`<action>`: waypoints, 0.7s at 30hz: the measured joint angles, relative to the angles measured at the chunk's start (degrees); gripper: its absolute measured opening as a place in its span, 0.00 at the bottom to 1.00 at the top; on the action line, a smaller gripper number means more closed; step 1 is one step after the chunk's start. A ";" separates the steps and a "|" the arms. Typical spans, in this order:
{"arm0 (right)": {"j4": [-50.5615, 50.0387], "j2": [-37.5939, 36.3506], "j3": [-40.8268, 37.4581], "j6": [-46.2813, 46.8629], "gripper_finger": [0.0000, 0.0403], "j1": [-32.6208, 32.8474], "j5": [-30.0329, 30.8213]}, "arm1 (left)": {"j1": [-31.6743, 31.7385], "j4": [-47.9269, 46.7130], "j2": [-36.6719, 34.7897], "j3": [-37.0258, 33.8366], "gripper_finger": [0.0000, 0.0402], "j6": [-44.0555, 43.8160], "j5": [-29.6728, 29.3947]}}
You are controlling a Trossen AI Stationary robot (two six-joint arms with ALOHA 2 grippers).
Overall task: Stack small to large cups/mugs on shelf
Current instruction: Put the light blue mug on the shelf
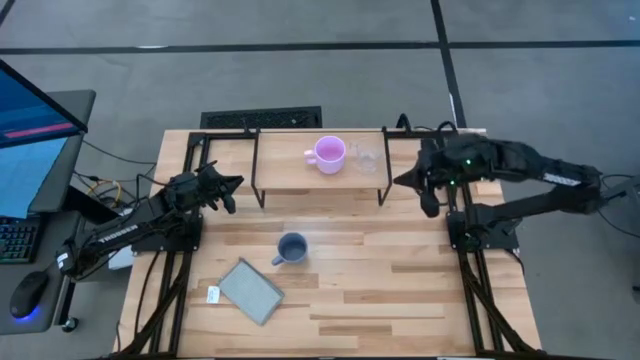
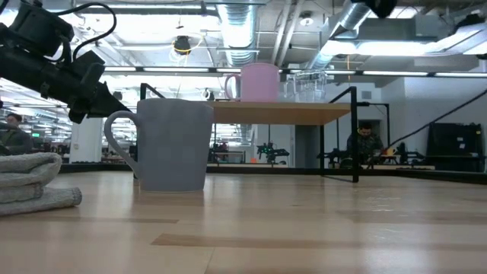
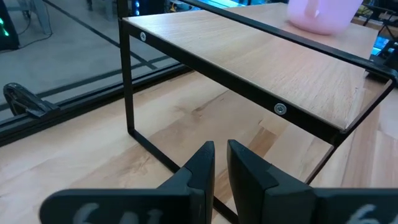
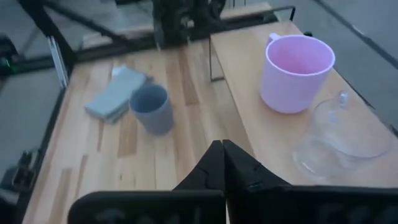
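Observation:
The pink-lilac mug (image 1: pixel 329 153) and the small clear glass cup (image 1: pixel 366 159) stand side by side on the light-wood shelf (image 1: pixel 290 165). Both also show in the right wrist view, the mug (image 4: pixel 295 73) and the cup (image 4: pixel 336 138). The grey-blue mug (image 1: pixel 291 248) stands upright on the tabletop in front of the shelf. My left gripper (image 1: pixel 236 185) hovers at the shelf's left end, shut and empty (image 3: pixel 221 167). My right gripper (image 1: pixel 402 181) hovers at the shelf's right end, shut and empty (image 4: pixel 222 158).
A flat grey pad (image 1: pixel 251 290) lies on the table near the front left, with a small white tag (image 1: pixel 213 294) beside it. The shelf's black frame legs (image 3: pixel 129 87) stand between the grippers and the space under the board. A monitor (image 1: pixel 30 130) is off the table's left.

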 joint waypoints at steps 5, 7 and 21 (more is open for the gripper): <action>13.28 -6.49 -14.09 4.61 0.05 0.80 -0.18 | -0.02 0.01 0.00 0.00 0.08 -0.05 0.00; 16.61 -8.33 -19.27 6.85 0.04 1.30 -0.48 | -0.02 0.00 0.00 0.00 0.08 -0.07 0.00; 41.21 -15.37 -41.28 14.20 0.04 4.49 -1.55 | -0.01 0.00 0.00 0.02 0.08 -0.17 0.00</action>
